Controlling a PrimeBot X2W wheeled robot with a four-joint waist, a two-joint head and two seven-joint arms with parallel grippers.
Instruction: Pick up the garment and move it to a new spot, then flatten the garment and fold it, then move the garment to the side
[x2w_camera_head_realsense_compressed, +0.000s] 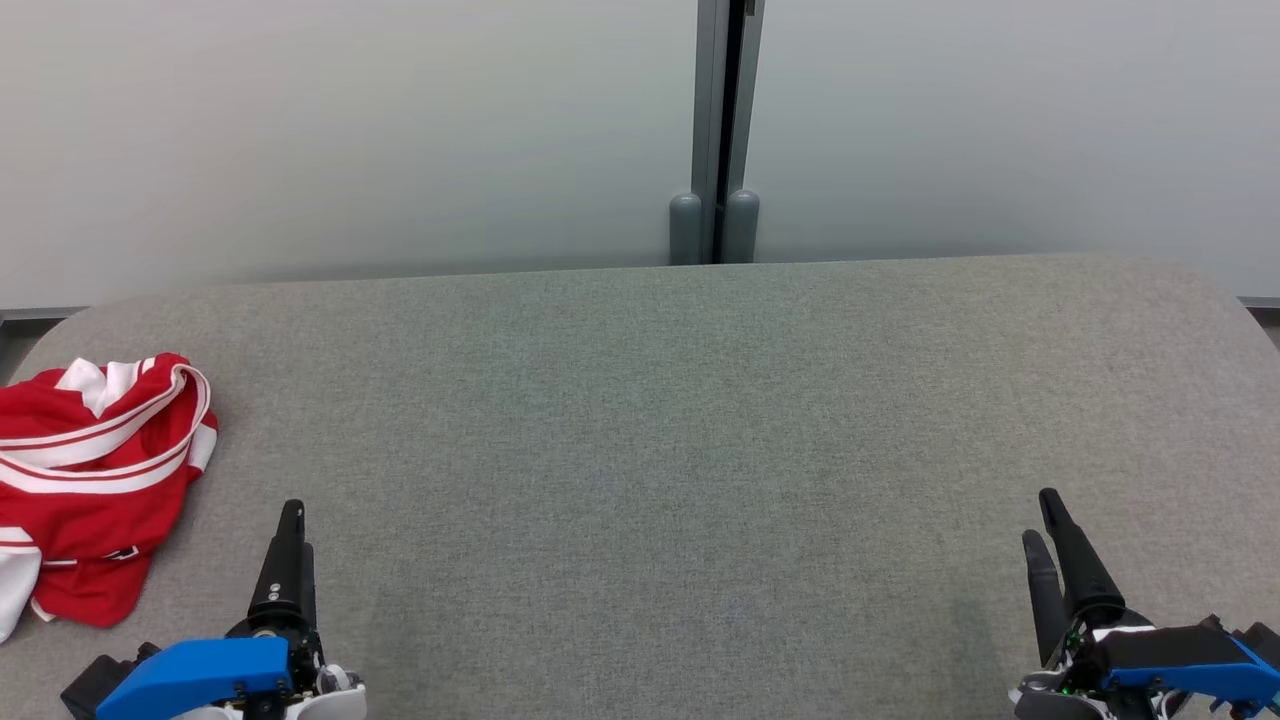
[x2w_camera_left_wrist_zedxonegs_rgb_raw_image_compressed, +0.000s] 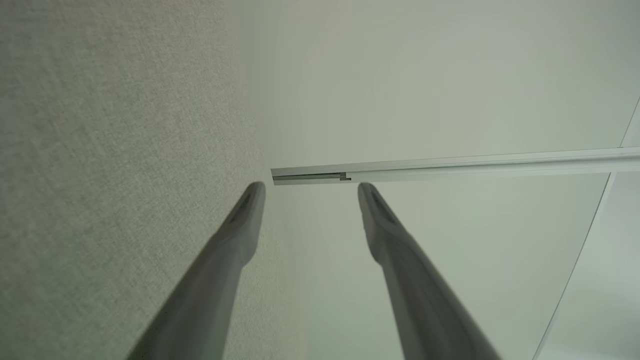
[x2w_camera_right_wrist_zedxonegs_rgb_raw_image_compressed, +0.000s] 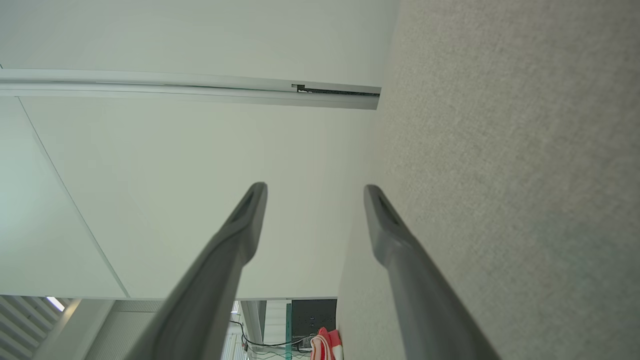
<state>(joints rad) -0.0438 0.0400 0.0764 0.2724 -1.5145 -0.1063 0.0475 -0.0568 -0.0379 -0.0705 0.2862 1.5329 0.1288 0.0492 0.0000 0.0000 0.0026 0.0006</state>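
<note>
A crumpled red-and-white garment (x2w_camera_head_realsense_compressed: 95, 480) lies at the left edge of a grey fabric tabletop (x2w_camera_head_realsense_compressed: 640, 450). The left gripper (x2w_camera_head_realsense_compressed: 292, 512) is near it at the lower left, the right gripper (x2w_camera_head_realsense_compressed: 1040, 517) well apart at the lower right — both sets of jaws spread wide, holding nothing.

grey fabric-covered tabletop (x2w_camera_head_realsense_compressed: 640, 450), far corners rounded; behind it pale frosted wall panels (x2w_camera_head_realsense_compressed: 350, 120), soft even light; grey vertical post (x2w_camera_head_realsense_compressed: 715, 100) between panels, two rounded feet (x2w_camera_head_realsense_compressed: 714, 228) at table's far edge; in right wrist view, dark box (x2w_camera_right_wrist_zedxonegs_rgb_raw_image_compressed: 314, 317), loose cables (x2w_camera_right_wrist_zedxonegs_rgb_raw_image_compressed: 260, 344), slatted blinds (x2w_camera_right_wrist_zedxonegs_rgb_raw_image_compressed: 20, 325) past table end
</note>
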